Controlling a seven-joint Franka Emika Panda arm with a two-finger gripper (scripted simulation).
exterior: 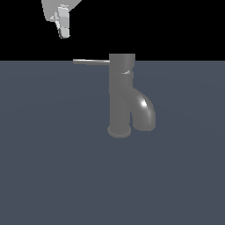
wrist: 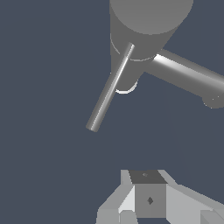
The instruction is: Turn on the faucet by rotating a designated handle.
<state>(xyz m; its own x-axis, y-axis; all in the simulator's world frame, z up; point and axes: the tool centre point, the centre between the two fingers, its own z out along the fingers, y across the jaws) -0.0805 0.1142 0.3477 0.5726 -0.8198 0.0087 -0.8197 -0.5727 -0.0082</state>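
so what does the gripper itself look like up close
The gripper is pale grey to white and blocky, with flat angular faces. In the exterior view only its lower end shows, tapering into short squared fingers. The wrist view shows light grey faceted housing around a darker grey square block with a small dark diamond mark. No cables or lettering are visible.

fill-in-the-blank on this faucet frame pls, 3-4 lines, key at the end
1. In the exterior view, the handle sticks out from the faucet cap toward that view's ____.
2. The end effector is ____ the handle, not touching it.
3. The thick spout curves ____ toward the surface.
4. The handle lies roughly ____, not vertical.

Missing words: left; above; downward; horizontal
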